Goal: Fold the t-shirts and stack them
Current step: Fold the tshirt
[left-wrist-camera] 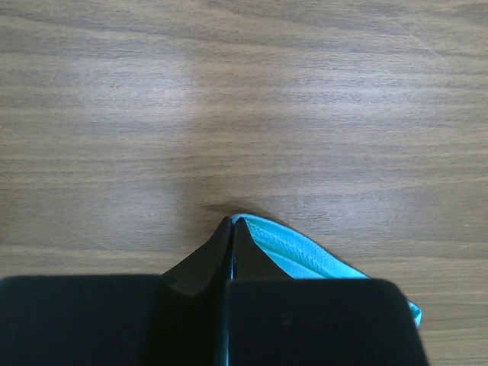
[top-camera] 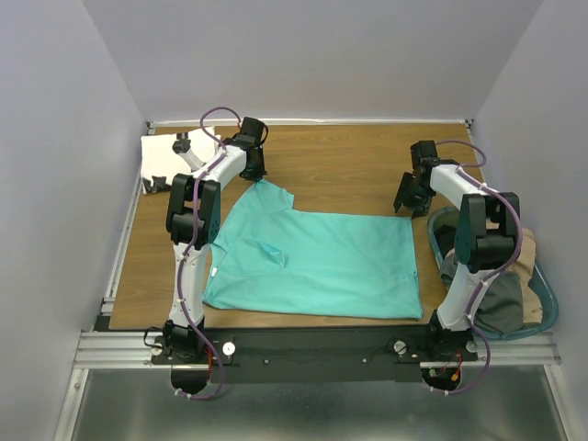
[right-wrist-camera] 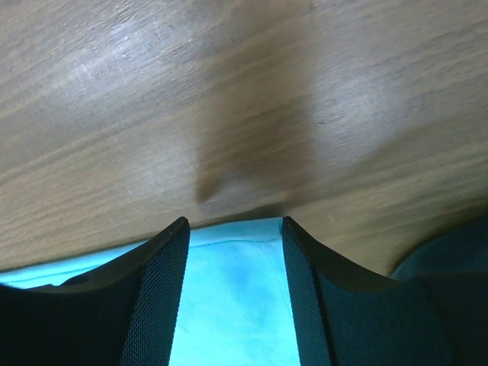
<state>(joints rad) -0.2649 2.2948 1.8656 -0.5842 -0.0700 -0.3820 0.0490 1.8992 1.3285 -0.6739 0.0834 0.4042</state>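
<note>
The turquoise t-shirt (top-camera: 317, 265) lies spread on the wooden table. My left gripper (top-camera: 257, 176) is shut on the shirt's far left sleeve tip; in the left wrist view (left-wrist-camera: 231, 223) the turquoise hem (left-wrist-camera: 305, 255) comes out to the right of the closed fingers. My right gripper (top-camera: 411, 204) is open at the shirt's far right corner; in the right wrist view (right-wrist-camera: 232, 225) the jaws stand apart with the turquoise corner (right-wrist-camera: 236, 290) between them. The white t-shirt with black marks (top-camera: 175, 158) lies folded at the far left corner.
A teal-rimmed basket (top-camera: 544, 294) with grey and tan clothes sits at the right, beside the right arm. Bare wooden table (top-camera: 340, 165) lies beyond the turquoise shirt. White walls enclose the table on three sides.
</note>
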